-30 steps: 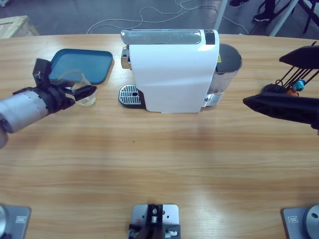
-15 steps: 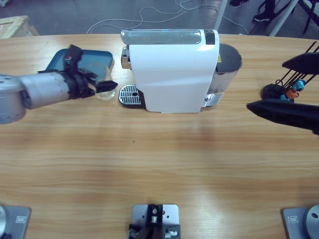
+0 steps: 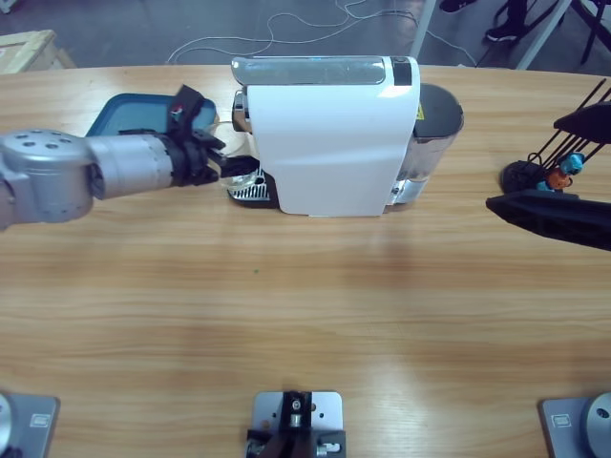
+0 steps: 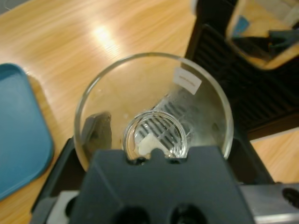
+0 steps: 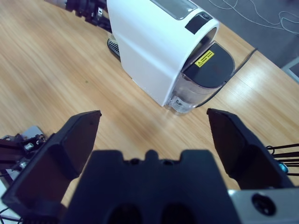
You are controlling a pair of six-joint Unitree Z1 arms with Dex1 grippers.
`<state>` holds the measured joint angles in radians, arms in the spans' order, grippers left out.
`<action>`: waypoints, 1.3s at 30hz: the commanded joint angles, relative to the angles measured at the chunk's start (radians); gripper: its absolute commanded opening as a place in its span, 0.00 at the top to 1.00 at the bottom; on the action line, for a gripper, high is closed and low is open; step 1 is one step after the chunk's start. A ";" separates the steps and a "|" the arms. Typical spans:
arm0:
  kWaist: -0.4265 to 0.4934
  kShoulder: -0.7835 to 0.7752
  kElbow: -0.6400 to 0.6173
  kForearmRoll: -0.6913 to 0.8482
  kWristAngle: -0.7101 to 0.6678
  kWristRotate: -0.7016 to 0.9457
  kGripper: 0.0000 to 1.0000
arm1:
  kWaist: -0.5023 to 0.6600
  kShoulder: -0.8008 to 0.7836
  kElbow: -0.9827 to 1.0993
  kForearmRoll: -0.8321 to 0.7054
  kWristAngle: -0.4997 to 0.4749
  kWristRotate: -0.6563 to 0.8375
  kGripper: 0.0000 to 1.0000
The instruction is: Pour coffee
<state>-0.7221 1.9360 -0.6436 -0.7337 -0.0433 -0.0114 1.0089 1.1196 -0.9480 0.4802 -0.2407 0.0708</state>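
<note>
My left gripper [image 3: 239, 167] is shut on a small clear glass tumbler [image 3: 232, 175] and holds it at the left edge of the drip tray [image 3: 250, 183] of the white coffee machine [image 3: 329, 138]. In the left wrist view the tumbler [image 4: 154, 107] fills the middle between the jaws of the left gripper [image 4: 156, 140]. The black drip grate [image 4: 233, 88] shows behind it and through its base. I see no coffee in the glass. My right gripper [image 3: 501, 205] hangs open over the table's right side, and its own view shows the right gripper [image 5: 154, 116] with nothing between its jaws.
A blue tray [image 3: 124, 119] lies left of the machine, under my left forearm. The machine's dark water tank [image 3: 434, 124] sits at its right end. A black wire capsule stand [image 3: 563, 162] stands at the far right. Bare wood stretches in front of the machine.
My left arm has carried the tumbler rightwards from beside the blue tray to the drip tray. The right gripper has drifted slightly right and towards the front.
</note>
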 commanded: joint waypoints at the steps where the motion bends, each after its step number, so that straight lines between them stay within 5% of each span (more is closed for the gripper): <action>1: -0.027 0.076 -0.016 -0.001 -0.015 0.007 0.63 | -0.021 -0.019 0.034 0.002 -0.009 -0.012 0.00; 3: -0.027 0.060 -0.006 0.008 -0.016 0.010 0.17 | -0.023 -0.021 0.034 0.002 -0.009 -0.013 0.00; 5: -0.029 0.050 0.009 0.010 -0.017 0.014 0.02 | -0.023 -0.023 0.034 0.002 -0.009 -0.013 0.00; 23: -0.036 -0.196 0.193 0.058 -0.006 0.039 0.02 | -0.024 0.000 0.003 -0.002 0.015 -0.011 0.00; 28: -0.036 -0.367 0.241 0.218 0.019 0.027 0.02 | -0.024 0.063 -0.086 0.068 0.029 -0.011 0.00; 31: -0.036 -0.577 0.185 0.467 0.080 0.018 0.02 | -0.034 0.157 -0.220 0.156 0.049 -0.011 0.00; 32: -0.036 -0.647 0.128 0.624 0.109 0.015 0.02 | -0.064 0.209 -0.292 0.203 0.088 -0.011 0.08; 35: -0.036 -0.758 -0.005 0.961 0.159 0.015 0.02 | -0.131 0.309 -0.454 0.290 0.127 -0.034 0.97; 39: -0.013 -0.954 -0.008 1.106 0.161 0.015 0.03 | -0.250 0.539 -0.710 0.481 0.125 -0.057 1.00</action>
<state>-0.7534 1.2366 -0.6245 0.1386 0.0886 0.0157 0.8970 1.3489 -1.3776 0.7471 -0.1370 0.0503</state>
